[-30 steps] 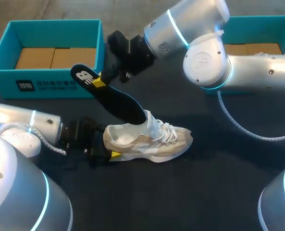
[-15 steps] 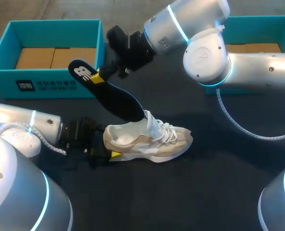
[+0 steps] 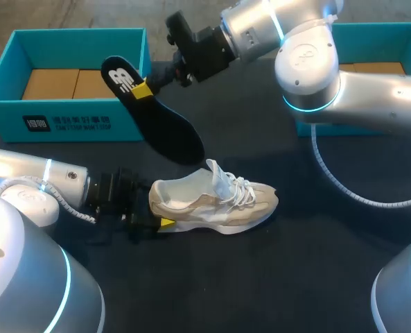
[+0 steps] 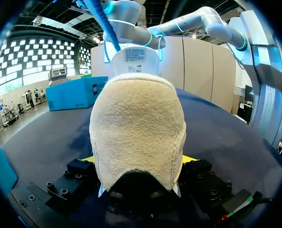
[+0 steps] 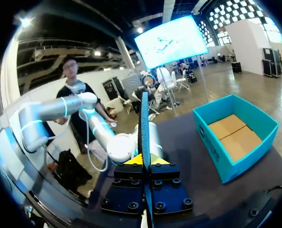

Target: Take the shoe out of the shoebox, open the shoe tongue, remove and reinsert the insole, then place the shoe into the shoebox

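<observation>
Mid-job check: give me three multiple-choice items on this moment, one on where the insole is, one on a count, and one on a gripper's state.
1. Where is the black foam insole?
A. Flat inside the white and beige sneaker.
B. In the air, pinched in the right gripper.
C. Lying in a box.

2. How many teal cardboard shoeboxes are on the black table?
A. One.
B. Two.
C. Three.

3. What is the left gripper doing?
A. Open, away from everything.
B. Holding the insole.
C. Shut on the sneaker's heel.

Answers:
1 B: the yellow tips clamp the insole, and it appears clear of the sneaker's opening.
2 B: one box stands at each rear side.
3 C: the left wrist view shows the heel between its two fingers.
</observation>
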